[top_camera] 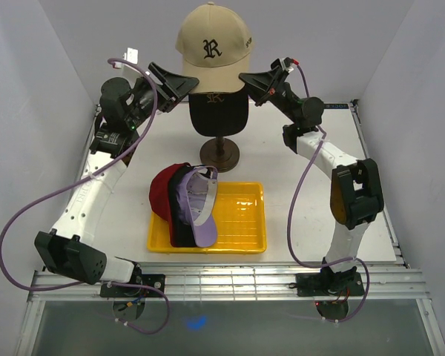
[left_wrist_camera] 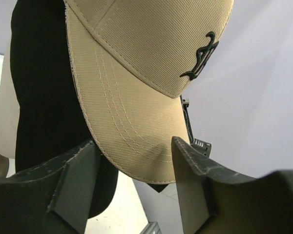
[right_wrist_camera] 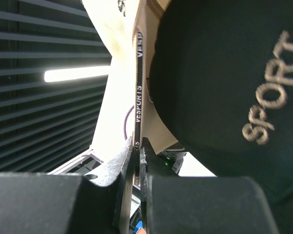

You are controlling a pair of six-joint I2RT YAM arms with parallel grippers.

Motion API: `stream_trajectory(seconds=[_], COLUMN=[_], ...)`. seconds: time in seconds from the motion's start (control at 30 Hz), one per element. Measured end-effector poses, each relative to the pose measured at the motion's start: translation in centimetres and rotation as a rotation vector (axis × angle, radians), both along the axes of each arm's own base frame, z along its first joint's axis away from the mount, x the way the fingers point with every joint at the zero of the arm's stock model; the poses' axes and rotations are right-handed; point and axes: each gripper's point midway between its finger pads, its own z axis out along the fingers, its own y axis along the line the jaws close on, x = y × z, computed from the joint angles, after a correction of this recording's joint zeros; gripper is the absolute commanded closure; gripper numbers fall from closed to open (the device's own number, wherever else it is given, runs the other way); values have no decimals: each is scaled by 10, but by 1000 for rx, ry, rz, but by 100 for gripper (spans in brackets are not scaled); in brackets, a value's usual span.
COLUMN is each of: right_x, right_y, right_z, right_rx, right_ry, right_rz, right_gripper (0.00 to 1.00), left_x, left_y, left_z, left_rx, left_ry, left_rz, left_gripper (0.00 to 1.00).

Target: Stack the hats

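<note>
My left gripper [left_wrist_camera: 134, 146] reached in at 9 o'clock of the tan cap [top_camera: 213, 41]. Its jaws stood apart, one finger [left_wrist_camera: 73, 180] on each side of the curved brim. I could not tell whether either pad touched the fabric. My wrist view showed the dark emblem on the tan crown at 1 o'clock from those fingers.

Toward 6 o'clock on the table [top_camera: 297, 215] lay the yellow tray [top_camera: 245, 247]. Three hats were nested in its 9 o'clock half: the red cap [top_camera: 159, 194] outermost, a dark cap [top_camera: 178, 219] inside it, and the lavender cap [top_camera: 206, 226] on top, with its pale lining showing.

At 12 o'clock of the tray rose the stand [top_camera: 221, 152], carrying the black cap [top_camera: 219, 113]. The tan cap sat directly above that, high at the table's 12 o'clock edge.

My right gripper [right_wrist_camera: 136, 158] came in at 3 o'clock of the tan cap. Its jaws were pinched tight on the cap's lower edge, with a lettered inner band caught between them. The black cap filled the 3 o'clock side of that wrist view.
</note>
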Motion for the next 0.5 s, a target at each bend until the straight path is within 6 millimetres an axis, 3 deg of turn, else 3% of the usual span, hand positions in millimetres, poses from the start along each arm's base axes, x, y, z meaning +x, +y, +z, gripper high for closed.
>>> stream_trajectory(seconds=[0.17, 0.27, 0.3, 0.37, 0.43, 0.5], right_x=[4, 15, 19, 25, 28, 32], right_y=[0, -2, -1, 1, 3, 4], right_z=[7, 5, 5, 7, 17, 28], right_rx=[2, -9, -12, -18, -15, -13], right_ry=[-25, -20, -18, -18, -44, -72], right_rz=[-1, -5, -5, 1, 8, 11], right_gripper=[92, 92, 92, 92, 92, 92], left_x=[7, 8, 8, 9, 10, 13], left_y=[2, 4, 4, 5, 5, 7], left_z=[3, 18, 24, 35, 42, 48], left_rx=[-16, -31, -35, -40, -44, -47], left_ry=[1, -31, -45, -74, -90, -101], left_rz=[10, 13, 13, 14, 17, 21], left_gripper=[57, 69, 79, 85, 98, 100])
